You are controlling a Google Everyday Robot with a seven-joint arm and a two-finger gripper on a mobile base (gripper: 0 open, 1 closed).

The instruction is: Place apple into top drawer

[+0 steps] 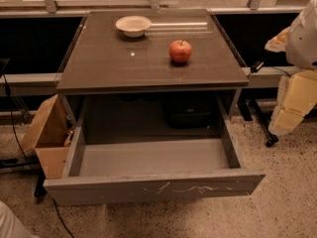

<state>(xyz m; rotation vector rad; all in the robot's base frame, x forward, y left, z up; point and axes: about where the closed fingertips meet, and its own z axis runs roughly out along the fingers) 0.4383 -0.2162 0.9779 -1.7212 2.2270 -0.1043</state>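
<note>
Jaws are fully open; they hang with the arm (296, 95) off the table's (99, 63) three o'clock edge. We should take the apple (180, 51), three o'clock of centre, from above, then lower it gently into the open top drawer (153, 186) at six o'clock.

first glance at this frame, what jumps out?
The red apple stands out on the dark table, right of centre, with a cream bowl behind it to the left. Below, the top drawer is pulled wide open, with pale scratches on its front panel. The gripper hangs at the right edge, off the table and away from the apple.
</note>
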